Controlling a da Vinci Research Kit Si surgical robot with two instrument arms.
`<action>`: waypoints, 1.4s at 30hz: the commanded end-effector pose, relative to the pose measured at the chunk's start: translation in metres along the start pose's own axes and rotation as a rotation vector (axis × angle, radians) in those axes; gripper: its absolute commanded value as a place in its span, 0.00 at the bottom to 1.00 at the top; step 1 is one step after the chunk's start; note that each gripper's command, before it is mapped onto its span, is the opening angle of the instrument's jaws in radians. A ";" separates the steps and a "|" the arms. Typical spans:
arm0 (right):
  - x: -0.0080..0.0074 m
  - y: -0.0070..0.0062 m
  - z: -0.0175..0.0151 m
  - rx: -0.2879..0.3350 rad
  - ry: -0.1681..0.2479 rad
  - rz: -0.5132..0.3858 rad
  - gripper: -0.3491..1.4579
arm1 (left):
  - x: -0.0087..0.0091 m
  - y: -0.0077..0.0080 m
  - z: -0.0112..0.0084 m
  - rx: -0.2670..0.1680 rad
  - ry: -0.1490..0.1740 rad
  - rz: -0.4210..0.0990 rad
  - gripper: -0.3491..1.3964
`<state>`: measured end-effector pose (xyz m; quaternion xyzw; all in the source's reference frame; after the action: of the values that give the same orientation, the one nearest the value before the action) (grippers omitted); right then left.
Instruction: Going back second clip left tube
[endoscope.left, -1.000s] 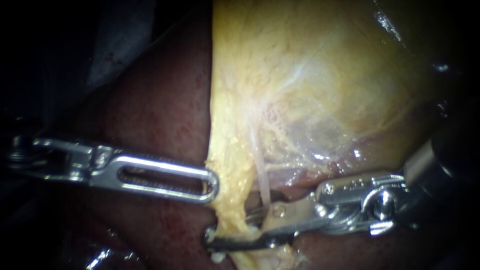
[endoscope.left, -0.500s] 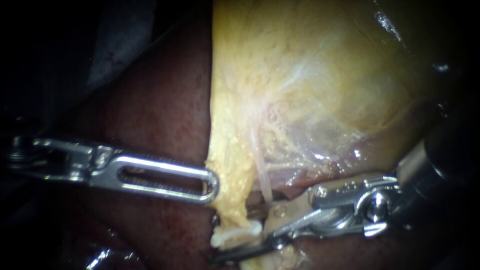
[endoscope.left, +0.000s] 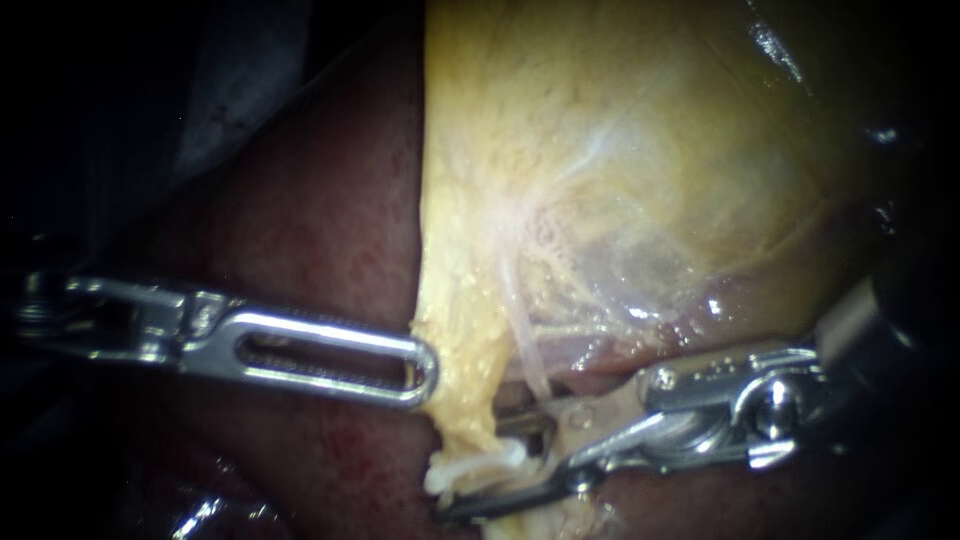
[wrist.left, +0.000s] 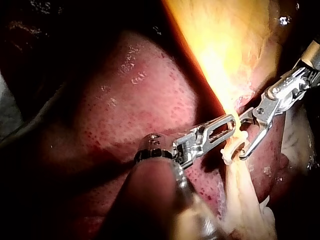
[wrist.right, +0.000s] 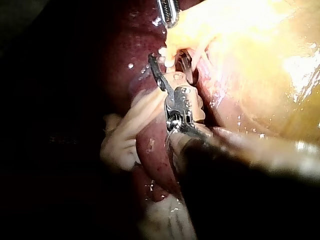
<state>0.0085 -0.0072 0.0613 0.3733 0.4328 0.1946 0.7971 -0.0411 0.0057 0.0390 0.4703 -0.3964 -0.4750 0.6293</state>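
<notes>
The right instrument (endoscope.left: 485, 472) has drawn back toward the lower right of the frame. A second ago its claw was closed around the yellow strand at lower centre; now the claw stands open, one half above and one half below that strand. A white clip (endoscope.left: 470, 465) shows across the left tube (endoscope.left: 468, 425), where the closed claw hid most of it a second ago. From here I cannot tell whether the open claw touches the clip. The left instrument (endoscope.left: 425, 368) has not shifted at centre left, and its slotted claw is closed on the edge of the yellow tissue (endoscope.left: 450, 320), holding it taut against the dark red liver (endoscope.left: 300, 230). The clip looks seated, so the placing seems done. What is left, I judge, is to pull the right instrument clear without snagging the clip. I can make out only this one clip.
</notes>
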 end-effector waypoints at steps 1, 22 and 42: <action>0.0002 0.0000 -0.0007 -0.005 0.006 -0.004 0.45 | 0.0000 0.0002 0.0001 0.001 0.000 0.001 0.00; 0.0050 0.0001 -0.0171 -0.135 0.094 -0.086 0.49 | -0.0002 0.0013 0.0006 -0.004 -0.003 0.004 0.00; 0.0050 -0.0001 -0.0179 -0.141 0.096 -0.084 0.49 | 0.0001 0.0045 0.0056 -0.017 0.001 0.018 0.00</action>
<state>-0.0038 0.0035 0.0523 0.2882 0.4711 0.2087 0.8071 -0.0456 0.0048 0.0452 0.4615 -0.3966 -0.4735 0.6368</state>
